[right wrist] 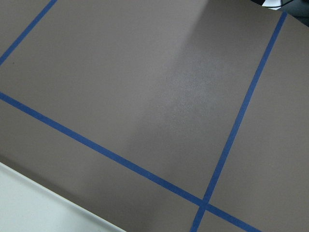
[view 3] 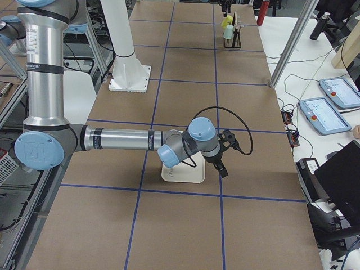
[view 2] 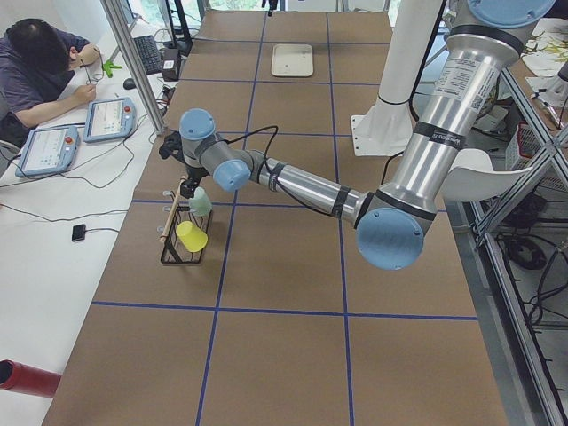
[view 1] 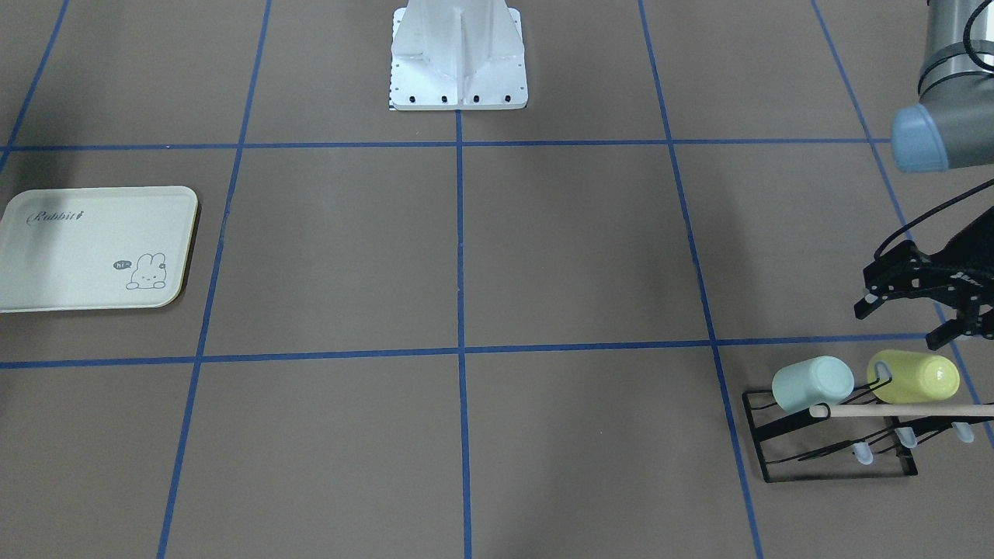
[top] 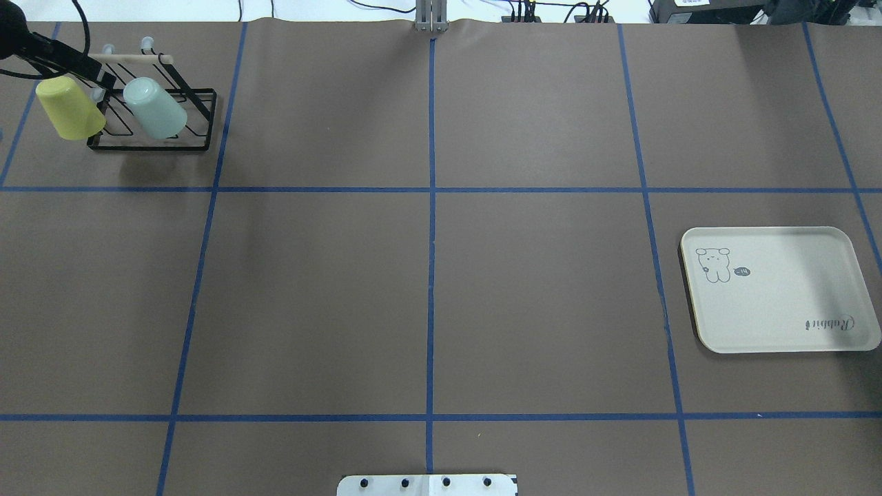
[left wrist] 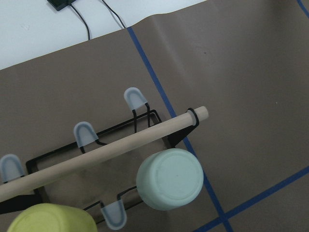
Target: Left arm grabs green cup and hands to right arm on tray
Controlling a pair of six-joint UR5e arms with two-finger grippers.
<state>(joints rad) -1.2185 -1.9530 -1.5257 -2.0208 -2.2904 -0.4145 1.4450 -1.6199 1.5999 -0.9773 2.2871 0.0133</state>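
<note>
Mint plastic, approach step: green cup (view 1: 811, 383) base-up on rack (left wrist: 111, 149) pegs, ungrasped; left gripper (view 1: 901, 326) spread, empty, nearby; next: centre on, clamp its wall; right gripper (view 3: 223, 169) open.

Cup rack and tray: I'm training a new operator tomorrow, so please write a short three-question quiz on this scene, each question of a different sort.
1. True or false: the green cup already stands on the tray.
2. Multiple choice: what hangs next to the green cup on the rack? A) a yellow-green cup B) a white bowl C) a red mug
3. Fill in: the gripper close to the rack belongs to the robot's ____ arm.

Key: 1 false, as the cup is on the rack and the tray lies far across the table; 2 A; 3 left.
</note>
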